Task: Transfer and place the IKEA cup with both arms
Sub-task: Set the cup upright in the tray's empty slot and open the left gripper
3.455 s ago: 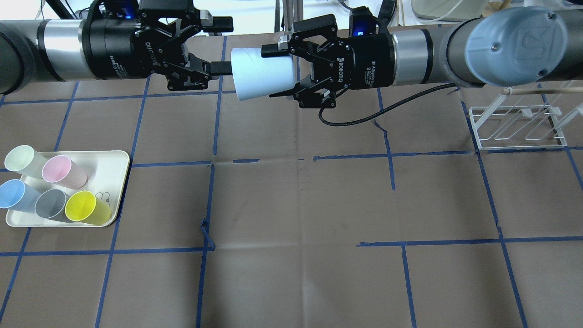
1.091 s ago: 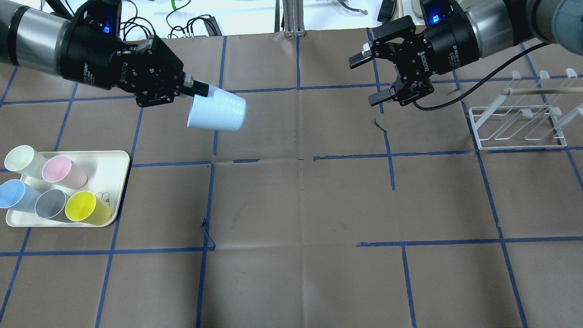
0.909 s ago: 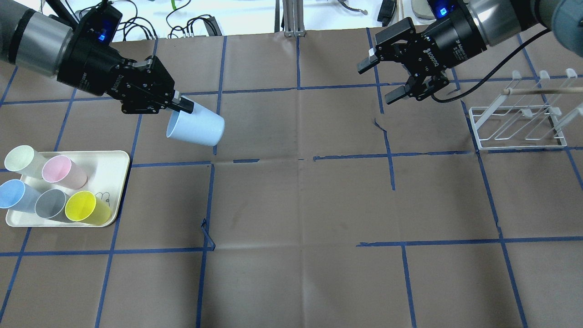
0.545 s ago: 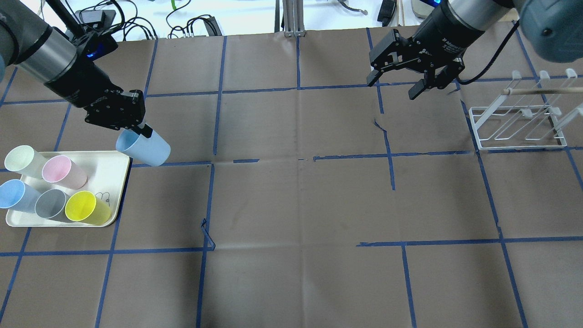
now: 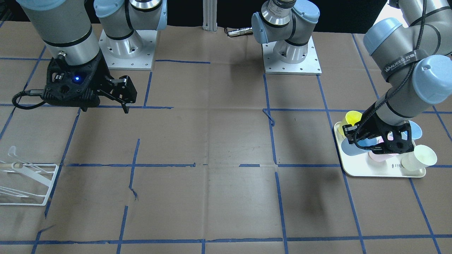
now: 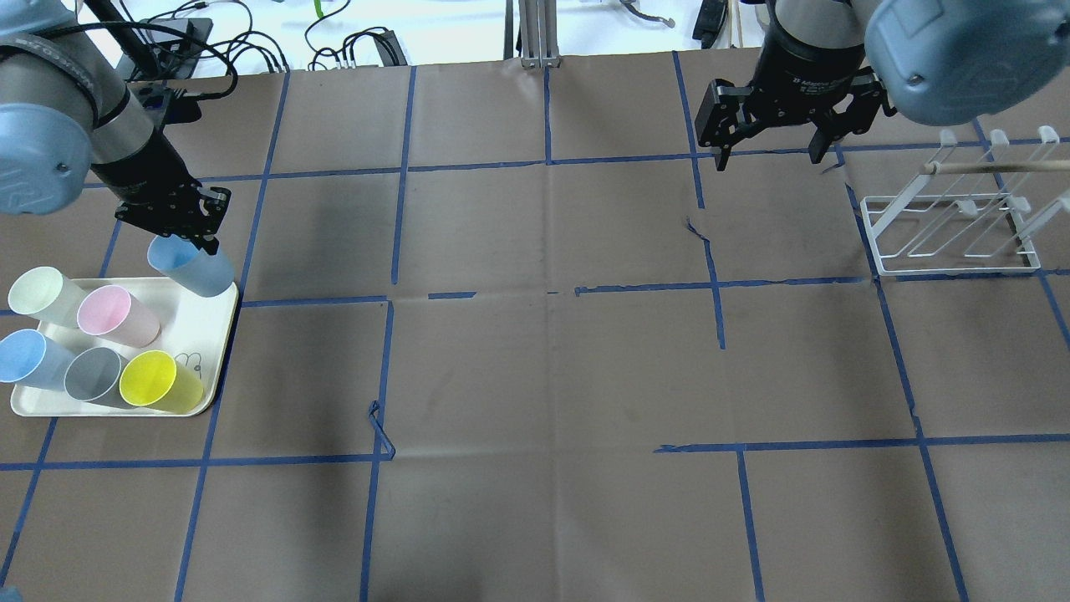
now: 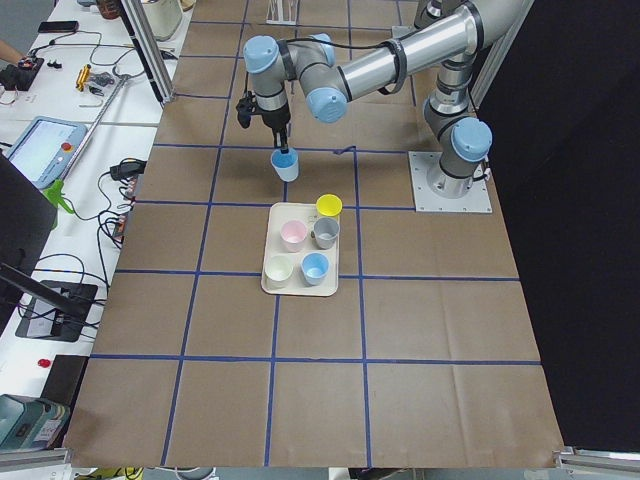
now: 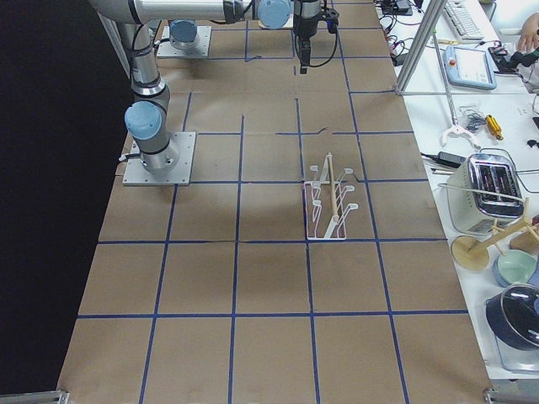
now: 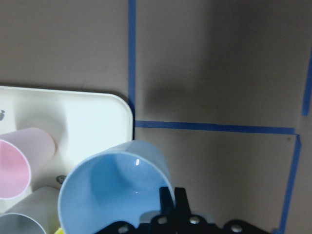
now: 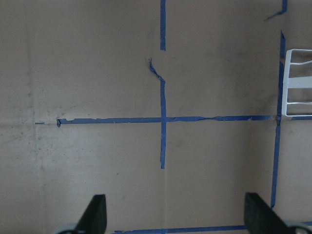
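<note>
Left gripper [image 6: 207, 244]: clamped on IKEA cup [image 6: 194, 269] rim; cup tilted over tray [image 6: 205, 334] corner
Right gripper [image 6: 767, 152]: jaws spread wide, above table [image 6: 543, 376], near wire rack [image 6: 953, 269]

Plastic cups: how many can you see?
6. Five stand on the cream tray: pale green, pink, light-blue, grey and yellow plastic tumblers. The sixth, a light-blue plastic tumbler, is held by the left gripper near the tray's corner.

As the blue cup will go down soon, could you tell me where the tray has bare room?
The tray is bare between the pink cup, the yellow cup and its rim, near the IKEA cup the left gripper holds. The rest is crowded.
</note>
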